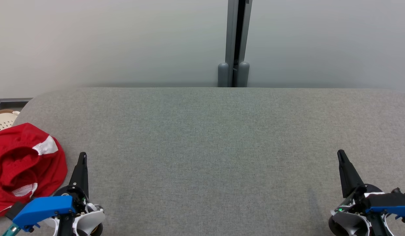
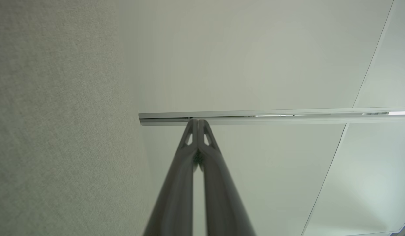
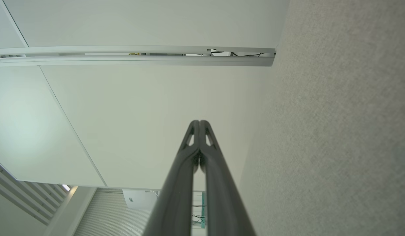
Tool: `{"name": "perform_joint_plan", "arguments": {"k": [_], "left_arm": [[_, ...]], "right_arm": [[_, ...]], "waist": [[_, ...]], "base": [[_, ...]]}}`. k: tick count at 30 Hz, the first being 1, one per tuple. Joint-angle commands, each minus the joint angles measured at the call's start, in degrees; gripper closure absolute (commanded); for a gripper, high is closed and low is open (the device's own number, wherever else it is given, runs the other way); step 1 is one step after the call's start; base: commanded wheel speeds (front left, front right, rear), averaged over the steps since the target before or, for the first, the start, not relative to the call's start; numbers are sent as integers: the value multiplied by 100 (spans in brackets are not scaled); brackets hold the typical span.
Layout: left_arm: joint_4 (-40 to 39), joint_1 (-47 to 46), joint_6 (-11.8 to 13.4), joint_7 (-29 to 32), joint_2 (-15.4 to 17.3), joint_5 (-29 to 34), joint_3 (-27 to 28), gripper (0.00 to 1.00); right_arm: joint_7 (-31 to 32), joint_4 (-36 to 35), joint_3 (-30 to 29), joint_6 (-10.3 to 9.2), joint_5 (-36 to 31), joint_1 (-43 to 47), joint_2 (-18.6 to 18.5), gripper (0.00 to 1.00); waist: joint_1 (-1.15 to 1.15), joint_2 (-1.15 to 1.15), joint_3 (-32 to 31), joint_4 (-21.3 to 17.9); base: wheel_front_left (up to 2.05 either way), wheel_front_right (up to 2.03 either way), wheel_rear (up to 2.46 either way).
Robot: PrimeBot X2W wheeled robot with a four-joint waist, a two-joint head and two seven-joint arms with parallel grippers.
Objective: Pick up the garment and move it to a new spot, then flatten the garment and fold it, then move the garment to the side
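Observation:
A red garment [image 1: 24, 164] with white trim lies crumpled at the left edge of the grey fabric table [image 1: 215, 137]. My left gripper [image 1: 82, 156] stands just right of it at the lower left, fingers pressed together and holding nothing. At the lower right, my right gripper [image 1: 340, 154] is also shut and empty, far from the garment. In the left wrist view the left gripper [image 2: 198, 122] points along the table toward the wall, tips touching. The right gripper [image 3: 199, 123] in the right wrist view looks the same, tips closed.
A pale wall with a grey vertical post [image 1: 236, 42] runs behind the table's far edge. A white perforated basket [image 1: 4, 120] peeks out beyond the table's left end, behind the garment.

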Motion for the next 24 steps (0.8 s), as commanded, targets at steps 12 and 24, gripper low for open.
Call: {"name": "perform_joint_plan", "arguments": {"k": [12,24], "left_arm": [[-29,-52,-53,17,-10,-15,8,100],[-29,-52,-53,17,-10,-15,8,100]], "right_arm": [[13,-17,-11,2,15,-49,-32,100],[13,-17,-11,2,15,-49,-32,100]], "waist": [[0,0,0,0],[0,0,0,0]], "base": [[0,0,0],[0,0,0]]}}
